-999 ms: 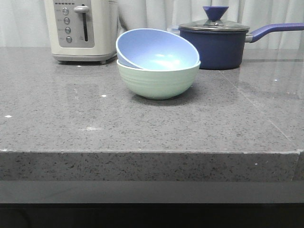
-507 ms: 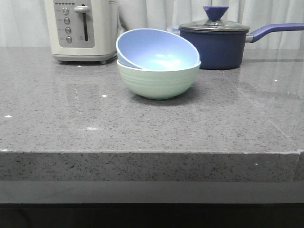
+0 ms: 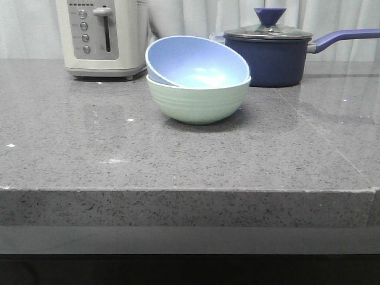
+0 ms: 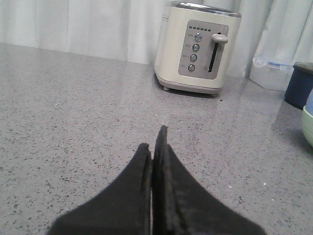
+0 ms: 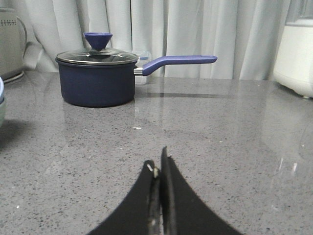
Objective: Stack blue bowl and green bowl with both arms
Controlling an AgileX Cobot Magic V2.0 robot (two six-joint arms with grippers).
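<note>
1. Front view shows the round matte periwinkle-blue bowl (image 3: 196,61) already sitting inside the round matte pale mint-green bowl (image 3: 198,100), but tilted: its far-left rim rides high and the near-right rim dips to the green rim. Neither arm appears in this view.

2. Left black angular gripper (image 4: 155,147) has its fingers pressed together with nothing between them, low over the speckled grey stone countertop (image 4: 73,112). The cream toaster (image 4: 197,49) stands ahead of it, and the green bowl's edge (image 4: 308,125) peeks in well off to its right side.

3. Right black angular gripper (image 5: 159,169) is likewise clenched on nothing. The dark navy lidded saucepan (image 5: 97,76) is ahead and a bit left of it, with the bowls' edge (image 5: 1,103) further left.

4. What could go wrong (my guess): the blue bowl isn't seated flat, so a bump from either arm swinging past could rock it out or slide the whole stack.

5. Pushing it level with closed fingers might skid the green bowl toward the saucepan.
</note>
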